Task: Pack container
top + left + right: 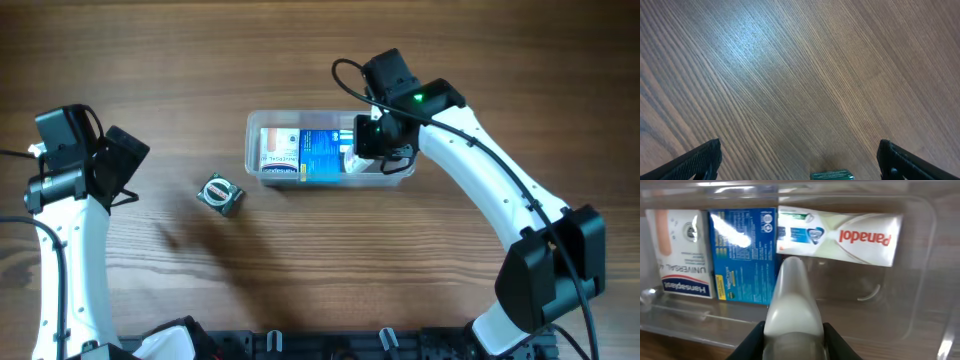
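The clear plastic container (256, 128) sits at the table's centre and holds a white Hansaplast box (681, 250), a blue box (742, 252) and a white Panadol box (840, 235). My right gripper (792, 340) is shut on a white, rounded bottle-shaped item (792, 305) and holds it over the container's open right part (860, 310). In the overhead view that gripper (375, 140) is at the container's right end. A small green box (220, 193) lies on the table left of the container. My left gripper (800, 160) is open and empty, with the green box's edge (832, 175) between its fingers.
Wooden table (300, 260) all round. The right arm (480, 180) reaches in from the lower right; the left arm (70, 200) stands at the left edge.
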{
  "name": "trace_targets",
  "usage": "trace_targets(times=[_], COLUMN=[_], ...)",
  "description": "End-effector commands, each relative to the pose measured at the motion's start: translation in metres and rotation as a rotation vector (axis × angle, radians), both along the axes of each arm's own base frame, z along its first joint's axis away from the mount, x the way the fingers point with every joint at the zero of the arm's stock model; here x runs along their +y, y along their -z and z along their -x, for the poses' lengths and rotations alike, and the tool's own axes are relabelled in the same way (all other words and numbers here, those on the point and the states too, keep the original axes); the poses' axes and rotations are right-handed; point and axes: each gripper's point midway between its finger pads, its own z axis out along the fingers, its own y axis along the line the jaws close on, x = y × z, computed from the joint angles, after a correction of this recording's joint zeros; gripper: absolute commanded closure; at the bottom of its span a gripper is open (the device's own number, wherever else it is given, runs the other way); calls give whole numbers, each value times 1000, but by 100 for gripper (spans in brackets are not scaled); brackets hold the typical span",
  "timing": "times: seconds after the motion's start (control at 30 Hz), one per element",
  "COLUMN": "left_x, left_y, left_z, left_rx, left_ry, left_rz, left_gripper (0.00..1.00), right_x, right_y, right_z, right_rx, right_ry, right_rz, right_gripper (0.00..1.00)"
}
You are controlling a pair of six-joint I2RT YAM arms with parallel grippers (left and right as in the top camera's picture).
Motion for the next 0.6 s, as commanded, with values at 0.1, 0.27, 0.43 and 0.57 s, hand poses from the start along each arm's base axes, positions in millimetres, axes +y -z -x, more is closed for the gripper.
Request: trace_targets(times=[0.1,0.27,0.43,0.57], left_x=[4,4,4,4], left_y=[-4,-4,-4,-4], left_z=[2,2,2,2], left_rx=[-13,-13,-13,-13], left_ry=[-22,-22,-22,-22], left_rz=[-11,-11,-11,-11], left_gripper=[0,0,0,0], right_x=[-3,5,16,17], right_y=[5,10,22,23], right_z=[0,4,6,3], right_rx=[3,14,26,17], right_ry=[23,2,-28,-26], right_rz=[33,39,47,45], right_gripper=[96,96,96,96])
